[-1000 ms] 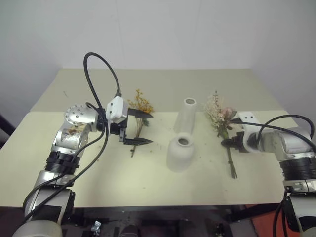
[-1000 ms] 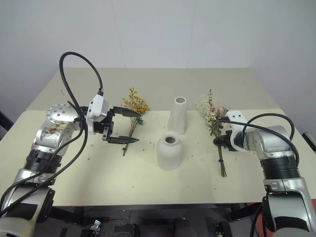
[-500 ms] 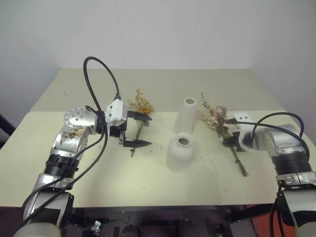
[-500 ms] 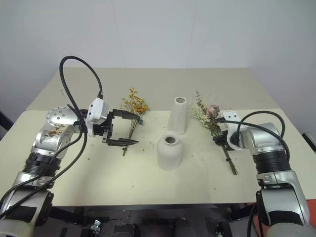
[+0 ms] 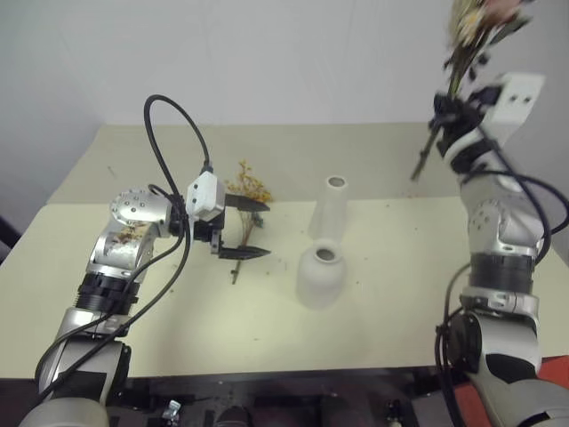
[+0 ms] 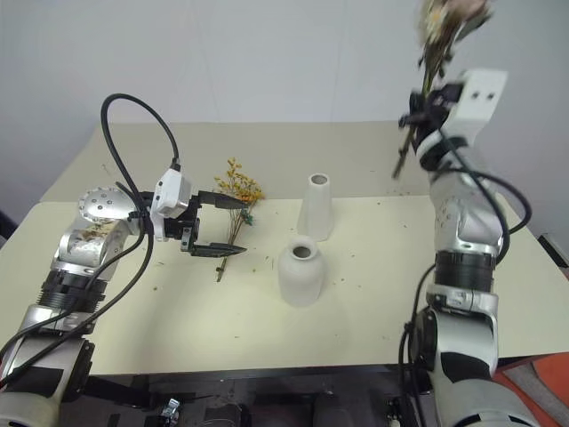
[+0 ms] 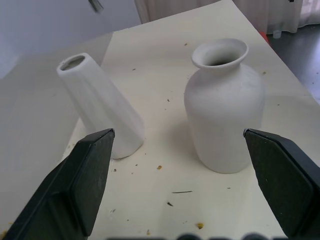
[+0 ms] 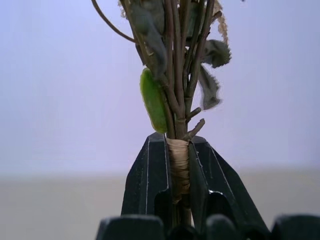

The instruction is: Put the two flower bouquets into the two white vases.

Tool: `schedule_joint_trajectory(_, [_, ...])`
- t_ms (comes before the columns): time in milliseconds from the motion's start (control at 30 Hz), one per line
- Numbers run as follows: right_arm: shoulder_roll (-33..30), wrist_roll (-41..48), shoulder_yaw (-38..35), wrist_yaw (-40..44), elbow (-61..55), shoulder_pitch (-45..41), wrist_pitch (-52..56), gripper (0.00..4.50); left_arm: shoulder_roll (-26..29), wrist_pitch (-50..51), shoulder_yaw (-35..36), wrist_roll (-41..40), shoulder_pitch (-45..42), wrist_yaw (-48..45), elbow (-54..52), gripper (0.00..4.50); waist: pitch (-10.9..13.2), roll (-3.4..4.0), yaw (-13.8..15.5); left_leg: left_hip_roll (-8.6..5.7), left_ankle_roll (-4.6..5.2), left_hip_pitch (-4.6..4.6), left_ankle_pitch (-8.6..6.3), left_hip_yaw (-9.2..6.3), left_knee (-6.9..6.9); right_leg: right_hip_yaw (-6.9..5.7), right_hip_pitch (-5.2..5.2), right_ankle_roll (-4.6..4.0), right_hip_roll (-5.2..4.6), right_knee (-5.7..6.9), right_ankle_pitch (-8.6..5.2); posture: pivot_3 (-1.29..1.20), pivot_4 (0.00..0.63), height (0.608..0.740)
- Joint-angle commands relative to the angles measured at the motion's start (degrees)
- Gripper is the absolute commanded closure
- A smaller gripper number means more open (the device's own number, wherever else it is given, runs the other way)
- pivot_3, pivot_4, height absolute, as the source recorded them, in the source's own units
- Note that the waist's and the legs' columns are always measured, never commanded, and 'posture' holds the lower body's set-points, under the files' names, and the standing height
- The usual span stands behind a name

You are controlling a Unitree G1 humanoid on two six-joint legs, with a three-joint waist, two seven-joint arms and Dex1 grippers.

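White squat vase [image 5: 320,275] nearest on the counter [image 5: 178,329], tall vase [image 5: 331,206] just behind, left hand [image 5: 244,229] wide open above yellow bunch [image 5: 248,187] lying flat, right hand [image 5: 447,114] raised high, clamped on larger bouquet [image 8: 176,75], blossoms probably cut off up top.

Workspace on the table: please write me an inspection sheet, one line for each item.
Surface: pale table, strewn with small plant crumbs.
Job's things: tall slim vase and squat vase stand upright, apart, both empty. Yellow bouquet lies flat on the table. Large bouquet is lifted high above the table, blossoms up.
Clutter: nothing seen besides the crumbs.
Grippers: left hand open, hovering over the yellow bouquet's stems. Right hand shut on the large bouquet's wrapped stems.
Cables: black cable loops over the left arm.
Surroundings: plain white wall.
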Motion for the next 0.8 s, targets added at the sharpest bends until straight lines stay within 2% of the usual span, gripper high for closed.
schedule_joint_trajectory(33, [1.37,6.1,-2.14,7.69,3.1,-2.67,-3.66,4.28,1.11,0.4,2.31,-0.91,-0.82,0.33,-0.99,0.0,0.01,0.01,0.0,-0.01,0.0,-0.01,0.0,0.0,0.0,0.0,0.0,-0.01,-0.01,-0.01,0.0,0.0,0.15,0.74])
schedule_joint_trajectory(300, [5.64,6.91,0.52,17.81,11.88,-5.54,-7.93,4.28,1.68,1.54,3.86,-0.43,0.33,3.38,-0.91,0.0,0.1,0.16,-0.15,0.0,0.0,0.02,0.0,0.0,-0.02,0.0,-0.05,-0.03,0.02,0.08,0.02,0.0,0.15,0.74])
schedule_joint_trajectory(533, [7.76,6.51,1.19,19.88,16.06,-7.55,-10.09,4.28,2.44,3.24,4.35,-1.36,2.52,4.19,-4.07,0.0,0.11,0.18,-0.05,-0.01,0.0,0.0,0.0,-0.01,-0.02,0.0,-0.07,-0.03,0.0,0.08,0.02,0.0,0.15,0.74])
schedule_joint_trajectory(800, [8.76,5.93,2.32,20.6,15.05,-6.73,-9.49,4.28,2.63,4.02,4.64,-1.4,3.54,4.8,-5.28,0.0,0.11,0.19,-0.06,-0.01,0.0,0.02,0.0,-0.02,-0.03,-0.01,-0.07,-0.04,0.01,0.09,0.02,0.0,0.15,0.74])
